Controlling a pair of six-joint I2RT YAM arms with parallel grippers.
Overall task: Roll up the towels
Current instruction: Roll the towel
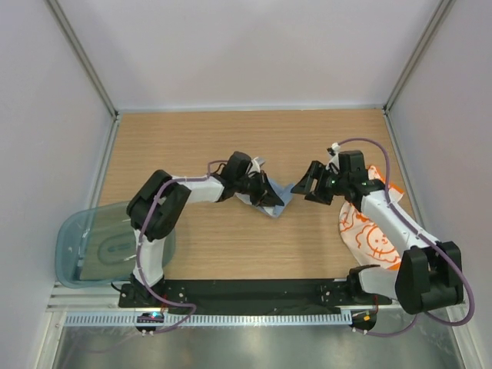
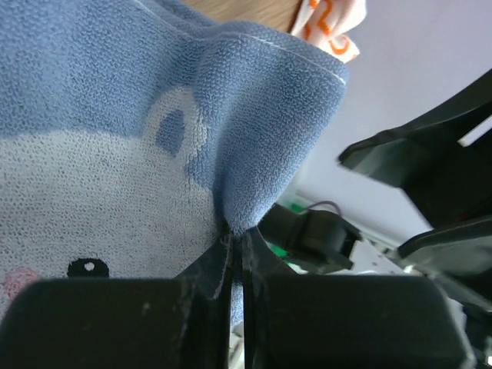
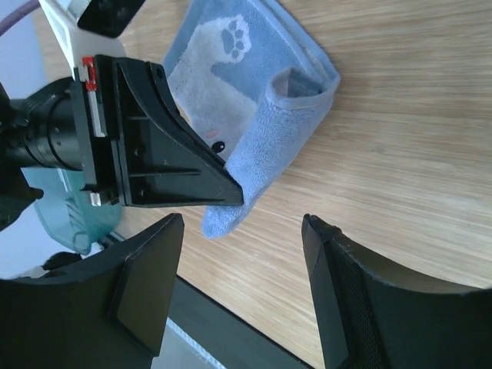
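The pale blue towel (image 1: 278,204) lies partly folded in the middle of the table, with a white animal face and paw print on it (image 3: 231,69). My left gripper (image 1: 264,192) is shut on a raised fold of it, and the cloth is pinched between the fingertips (image 2: 238,234). My right gripper (image 1: 302,187) hovers open just right of the towel, nothing between its fingers (image 3: 242,224). In the right wrist view the left gripper (image 3: 165,157) sits just beyond those open fingers. An orange and white towel (image 1: 370,234) lies crumpled at the right, partly under the right arm.
A translucent blue-green tray (image 1: 81,250) stands at the near left, partly off the wooden table top. White walls enclose the table on three sides. A black rail (image 1: 254,290) runs along the near edge between the arm bases.
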